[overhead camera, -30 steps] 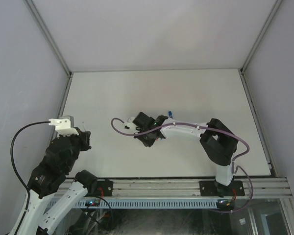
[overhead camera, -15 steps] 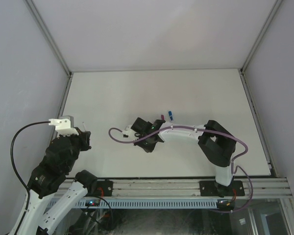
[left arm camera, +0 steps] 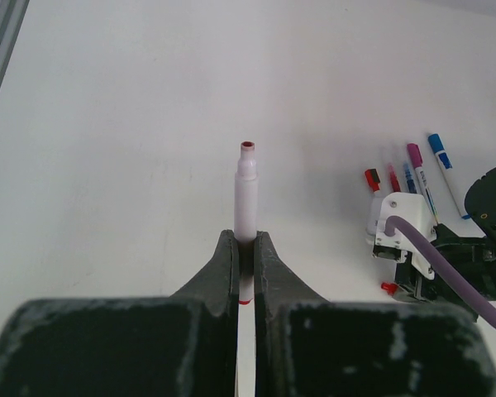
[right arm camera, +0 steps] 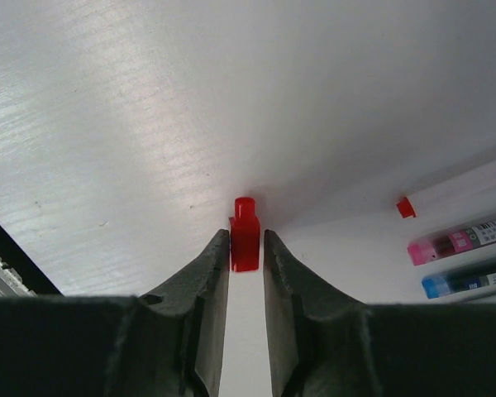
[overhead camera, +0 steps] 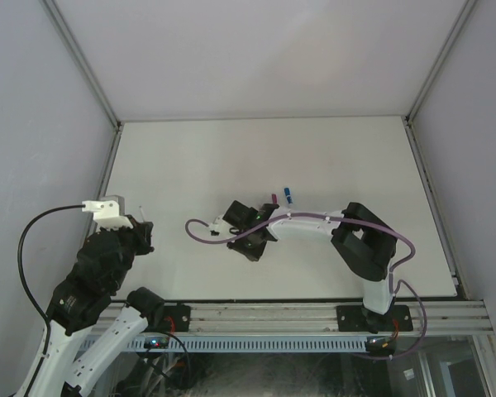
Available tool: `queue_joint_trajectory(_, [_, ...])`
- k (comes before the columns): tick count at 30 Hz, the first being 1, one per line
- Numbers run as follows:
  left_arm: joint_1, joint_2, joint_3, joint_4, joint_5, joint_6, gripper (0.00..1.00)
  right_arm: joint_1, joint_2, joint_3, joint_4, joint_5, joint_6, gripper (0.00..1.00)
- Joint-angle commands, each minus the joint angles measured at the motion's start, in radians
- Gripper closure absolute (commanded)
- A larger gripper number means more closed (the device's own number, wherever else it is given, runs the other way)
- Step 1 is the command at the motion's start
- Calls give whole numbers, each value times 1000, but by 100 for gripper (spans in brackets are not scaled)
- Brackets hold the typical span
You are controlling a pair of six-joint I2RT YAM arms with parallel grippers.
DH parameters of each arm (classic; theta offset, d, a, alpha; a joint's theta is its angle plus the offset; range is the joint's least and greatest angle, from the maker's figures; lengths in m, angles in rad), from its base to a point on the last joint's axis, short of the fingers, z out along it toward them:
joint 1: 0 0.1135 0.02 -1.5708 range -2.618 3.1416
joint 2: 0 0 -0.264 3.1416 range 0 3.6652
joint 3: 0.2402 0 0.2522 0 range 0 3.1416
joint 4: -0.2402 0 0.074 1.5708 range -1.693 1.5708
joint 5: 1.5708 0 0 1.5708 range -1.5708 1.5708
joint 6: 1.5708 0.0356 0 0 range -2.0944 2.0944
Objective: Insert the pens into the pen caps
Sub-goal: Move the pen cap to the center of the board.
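The left claw (left arm camera: 246, 241) is clamped tight on a white pen (left arm camera: 246, 194). The pen's uncapped, red-rimmed tip points away over the white table (overhead camera: 339, 157), and a thin red line crosses its barrel between the fingers.

The right claw (right arm camera: 245, 241) sits low at the middle of the table, its fingers only narrowly apart around a red cap (right arm camera: 245, 227) that stands between their tips. I cannot tell whether they press on it.

Just beside it lie a magenta pen (right arm camera: 456, 241) and a blue pen (right arm camera: 467, 281). Each carries a dark label with pale print too small to read.
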Motion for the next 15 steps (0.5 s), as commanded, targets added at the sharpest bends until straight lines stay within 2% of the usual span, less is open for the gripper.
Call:
queue_joint_trajectory(1, [3, -1, 12, 30, -9, 2, 100, -1, -24, -2, 38, -1, -1, 75])
queue_joint_trajectory(3, [2, -3, 11, 30, -8, 2, 100, 0, -47, -11, 53, 6, 12, 68])
queue_joint_trajectory(8, [3, -6, 11, 32, -10, 2, 100, -3, -103, -42, 108, 37, 76, 59])
queue_joint_trajectory(12, [3, -10, 11, 32, -12, 1, 100, -2, -150, -86, 168, 205, 248, 52])
queue_joint_trajectory(15, [3, -9, 10, 32, -12, 2, 100, -2, -233, -146, 238, 314, 391, 40])
